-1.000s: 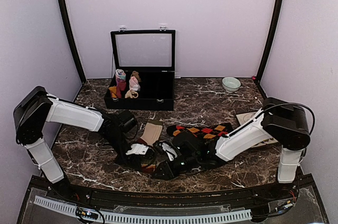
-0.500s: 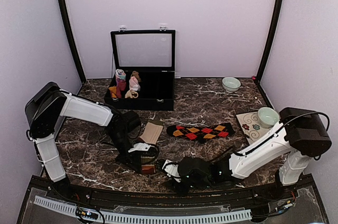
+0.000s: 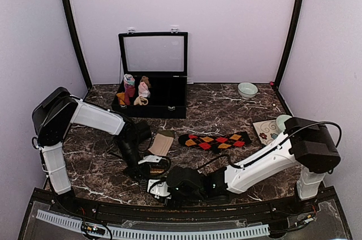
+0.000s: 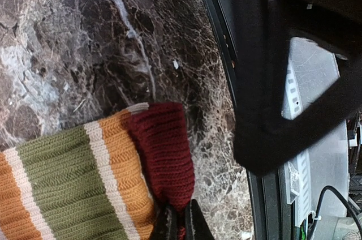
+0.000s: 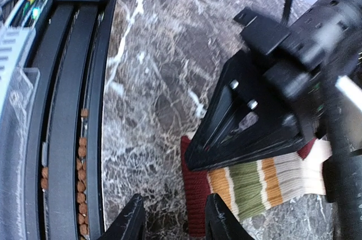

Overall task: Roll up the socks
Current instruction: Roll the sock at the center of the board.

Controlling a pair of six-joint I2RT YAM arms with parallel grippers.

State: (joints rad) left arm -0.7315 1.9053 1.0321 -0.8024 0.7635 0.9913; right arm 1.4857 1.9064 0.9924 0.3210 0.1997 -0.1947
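From above, the argyle sock (image 3: 215, 140) is lying flat on the table (image 3: 226, 110). At the left wrist, the left claw (image 4: 181, 224) is pinching the striped sock (image 4: 68, 189) by its maroon toe. At the right wrist, the right claw (image 5: 176, 209) is hanging spread over that toe.

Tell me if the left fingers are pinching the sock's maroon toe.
Yes: the left fingers are shut on the maroon toe at the picture's bottom edge.

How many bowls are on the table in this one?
2. The far bowl sits at the back right, near the wall. The near bowl stands on the patterned mat at the right edge, partly hidden by the right arm. The arms could hide more.
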